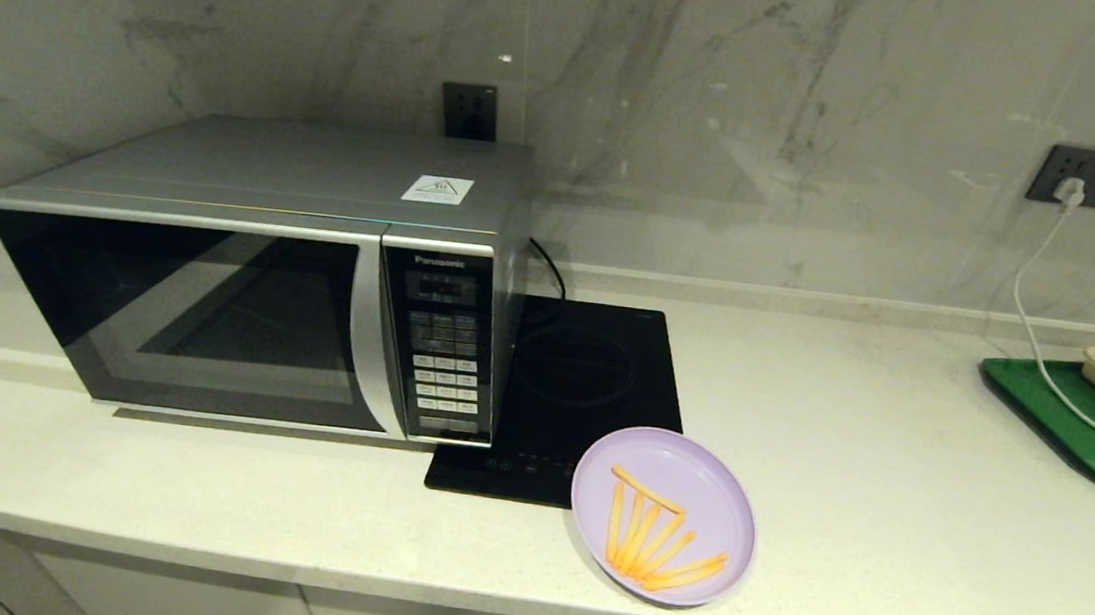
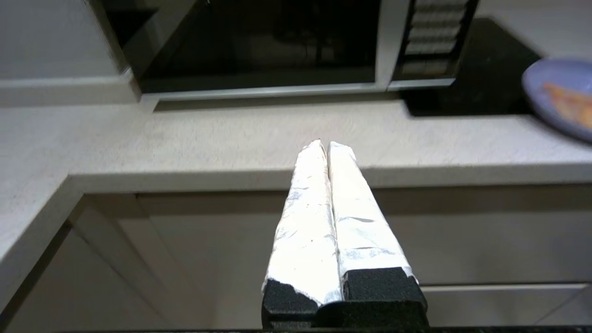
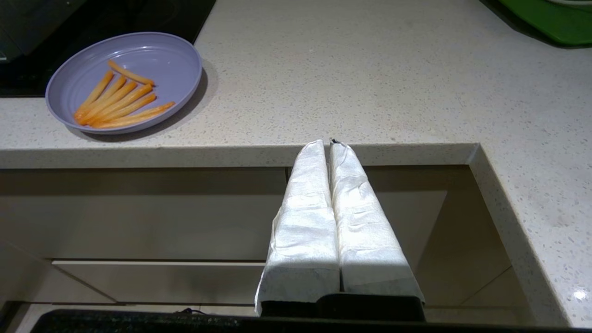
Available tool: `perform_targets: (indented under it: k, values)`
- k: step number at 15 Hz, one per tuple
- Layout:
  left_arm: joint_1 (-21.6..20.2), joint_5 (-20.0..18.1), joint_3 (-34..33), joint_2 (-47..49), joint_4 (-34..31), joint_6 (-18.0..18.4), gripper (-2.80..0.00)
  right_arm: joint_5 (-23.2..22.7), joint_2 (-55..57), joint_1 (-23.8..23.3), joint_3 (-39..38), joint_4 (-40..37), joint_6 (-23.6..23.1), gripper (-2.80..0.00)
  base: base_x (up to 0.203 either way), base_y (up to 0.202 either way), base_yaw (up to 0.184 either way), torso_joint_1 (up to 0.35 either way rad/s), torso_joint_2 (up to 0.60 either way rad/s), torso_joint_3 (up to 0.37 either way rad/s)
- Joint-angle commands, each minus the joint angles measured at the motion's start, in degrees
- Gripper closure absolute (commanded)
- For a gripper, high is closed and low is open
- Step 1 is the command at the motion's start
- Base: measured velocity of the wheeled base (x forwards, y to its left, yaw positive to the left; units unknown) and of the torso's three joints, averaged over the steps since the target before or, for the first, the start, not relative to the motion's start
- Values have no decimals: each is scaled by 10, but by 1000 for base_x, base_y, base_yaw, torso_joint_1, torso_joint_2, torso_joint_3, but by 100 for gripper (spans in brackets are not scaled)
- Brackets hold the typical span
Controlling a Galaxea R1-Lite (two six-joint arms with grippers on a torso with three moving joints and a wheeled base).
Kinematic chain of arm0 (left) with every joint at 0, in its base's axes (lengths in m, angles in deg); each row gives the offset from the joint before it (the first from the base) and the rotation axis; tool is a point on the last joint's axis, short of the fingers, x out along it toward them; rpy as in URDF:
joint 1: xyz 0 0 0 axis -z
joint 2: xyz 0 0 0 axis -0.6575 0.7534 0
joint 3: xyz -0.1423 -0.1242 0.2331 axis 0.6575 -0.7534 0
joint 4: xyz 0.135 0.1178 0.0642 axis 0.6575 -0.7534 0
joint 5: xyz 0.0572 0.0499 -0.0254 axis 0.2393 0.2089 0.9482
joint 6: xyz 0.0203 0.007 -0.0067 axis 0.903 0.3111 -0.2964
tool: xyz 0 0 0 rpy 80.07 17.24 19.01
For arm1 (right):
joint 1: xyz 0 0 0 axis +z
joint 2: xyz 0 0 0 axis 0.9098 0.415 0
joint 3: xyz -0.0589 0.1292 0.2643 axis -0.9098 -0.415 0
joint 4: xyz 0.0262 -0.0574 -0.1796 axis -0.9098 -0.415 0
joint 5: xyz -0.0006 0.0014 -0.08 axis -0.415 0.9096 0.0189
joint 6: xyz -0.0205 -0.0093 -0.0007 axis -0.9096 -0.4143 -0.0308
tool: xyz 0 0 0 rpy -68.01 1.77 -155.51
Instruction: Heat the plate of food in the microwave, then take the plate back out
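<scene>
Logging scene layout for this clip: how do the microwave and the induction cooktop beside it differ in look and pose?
The microwave is a tall silver box; the induction cooktop is a flat black slab. The microwave has a closed dark glass door and a keypad panel on its front; the cooktop's touch controls run along its near edge. The plate of food overlaps the cooktop's front corner, not the microwave. Both sit on the pale countertop.

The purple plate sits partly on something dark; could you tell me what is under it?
The plate of food overlaps the front right corner of the black induction cooktop; the rest sits on the countertop. That corner is hidden beneath it.
</scene>
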Motion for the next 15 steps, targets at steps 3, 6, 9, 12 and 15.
perform_targets:
  k: [3,6,9,12,15]
  values:
    - [0,8,-25,-2,17,15,0,0,0,0,0,0,1,0,0,0,0,0,0,0]
    - [0,15,-25,-2,18,-25,0,0,0,0,0,0,0,0,0,0,0,0,0,0]
    - [0,21,-25,-2,21,-52,0,0,0,0,0,0,0,0,0,0,0,0,0,0]
    - [0,22,-25,-1,21,-53,0,-1,0,0,0,0,-3,0,0,0,0,0,0,0]
    - [0,22,-25,-2,21,-53,0,-2,0,0,0,0,0,0,0,0,0,0,0,0]
